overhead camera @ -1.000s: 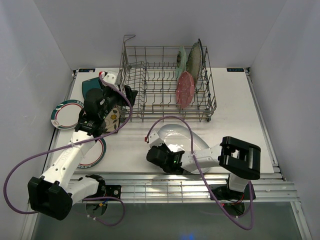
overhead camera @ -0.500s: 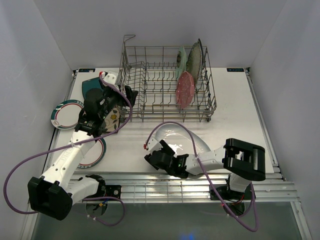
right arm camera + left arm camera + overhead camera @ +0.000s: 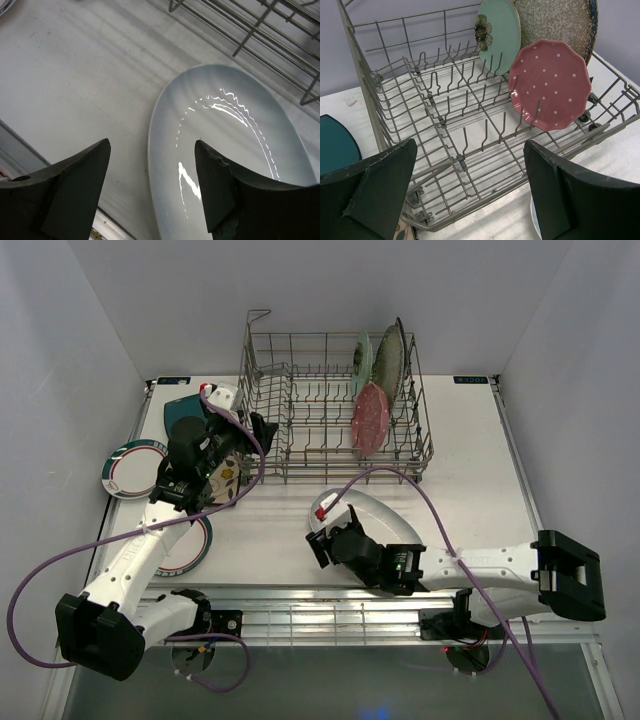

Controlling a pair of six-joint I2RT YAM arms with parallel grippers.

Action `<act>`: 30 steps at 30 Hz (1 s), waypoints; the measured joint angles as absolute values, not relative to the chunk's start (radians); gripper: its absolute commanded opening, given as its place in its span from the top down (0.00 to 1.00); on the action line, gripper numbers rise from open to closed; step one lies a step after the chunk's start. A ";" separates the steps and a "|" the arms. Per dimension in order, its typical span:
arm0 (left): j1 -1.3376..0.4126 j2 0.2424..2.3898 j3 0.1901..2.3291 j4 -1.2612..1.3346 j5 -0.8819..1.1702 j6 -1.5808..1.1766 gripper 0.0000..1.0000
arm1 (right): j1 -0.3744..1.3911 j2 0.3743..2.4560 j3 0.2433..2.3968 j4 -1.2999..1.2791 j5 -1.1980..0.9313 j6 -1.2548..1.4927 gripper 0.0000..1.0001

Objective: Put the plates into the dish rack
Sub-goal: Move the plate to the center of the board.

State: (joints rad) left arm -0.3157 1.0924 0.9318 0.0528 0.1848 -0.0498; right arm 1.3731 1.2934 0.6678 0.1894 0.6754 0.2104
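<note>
Right claw (image 3: 152,145) newly wide over plate (image 3: 235,150)

Lab enclosure: plain white walls (image 3: 300,290) around table (image 3: 470,440).

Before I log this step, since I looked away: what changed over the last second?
The right end effector opened at the near-left rim of the white oval plate, and that arm's elbow swung out to the right. The plate lies flat on the table. Unchanged: left end effector open by the dish rack, three plates racked.
</note>
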 measured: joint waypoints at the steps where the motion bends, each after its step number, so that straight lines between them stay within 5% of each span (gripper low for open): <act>1: -0.316 1.092 0.932 0.053 0.187 -0.049 0.02 | 1.373 1.276 0.668 0.160 0.689 0.239 0.26; 21: -0.316 1.092 0.925 0.056 0.350 -0.019 0.02 | 1.362 0.814 0.506 -0.707 0.892 1.161 0.33; 30: -0.316 1.090 0.889 0.057 0.443 0.022 0.02 | 1.320 0.875 0.494 -0.841 0.910 1.314 0.34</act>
